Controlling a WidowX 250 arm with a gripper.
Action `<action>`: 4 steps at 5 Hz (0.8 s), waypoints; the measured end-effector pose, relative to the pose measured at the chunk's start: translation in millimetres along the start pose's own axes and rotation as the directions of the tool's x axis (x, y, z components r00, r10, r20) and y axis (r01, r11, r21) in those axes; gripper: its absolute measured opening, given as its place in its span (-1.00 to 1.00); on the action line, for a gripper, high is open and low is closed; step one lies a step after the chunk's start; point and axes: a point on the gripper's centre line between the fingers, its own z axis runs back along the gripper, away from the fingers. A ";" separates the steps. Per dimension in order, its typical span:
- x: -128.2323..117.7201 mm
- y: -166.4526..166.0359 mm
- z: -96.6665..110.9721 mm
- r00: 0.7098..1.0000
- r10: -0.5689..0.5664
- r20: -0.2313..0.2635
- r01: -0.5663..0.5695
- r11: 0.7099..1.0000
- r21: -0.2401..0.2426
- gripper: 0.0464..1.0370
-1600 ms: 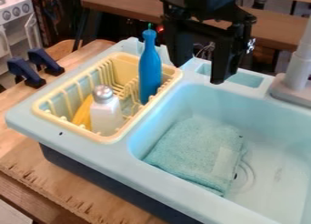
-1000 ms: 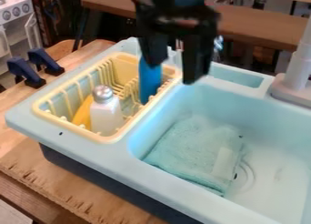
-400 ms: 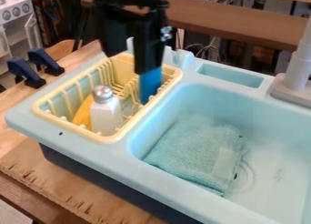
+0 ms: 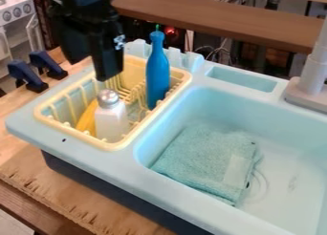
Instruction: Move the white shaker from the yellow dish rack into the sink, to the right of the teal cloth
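While the black gripper (image 4: 91,69) hangs at the upper left of the view, its two fingers stand apart from each other, and I see nothing clamped between them. It is over the far left side of the yellow dish rack (image 4: 118,146), above the rim or close to it; how high exactly, I cannot tell.

Nearest to the gripper, lower in the view and a little to its right, stands the white shaker with metal cap (image 4: 111,119), upright inside the rack. Just beside this shaker, on its left, lies a yellow object (image 4: 87,118), partly hidden, so I cannot name it surely. Further to the right of the gripper, the blue bottle (image 4: 158,74) stands upright in the same rack, apart from the shaker. Well away from the gripper, to the lower right, the folded light-blue cloth (image 4: 204,162) rests in the sink (image 4: 172,193), and the grey faucet (image 4: 313,81) rises at the far right.

In my judgement, the step in hand is one of positioning, with no grasp made. If the shaker is to be taken, the next move calls for centring the open fingers over its cap, then lowering them carefully, without pushing the yellow object or catching the rack's prongs.
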 end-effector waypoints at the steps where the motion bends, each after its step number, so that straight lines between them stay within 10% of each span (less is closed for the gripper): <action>1: -2.2 11.5 -10.3 0.998 0.034 0.044 -0.033 0.999 -0.021 0.93; 4: 10.3 7.3 -34.8 0.997 0.058 0.046 -0.053 0.992 -0.111 0.93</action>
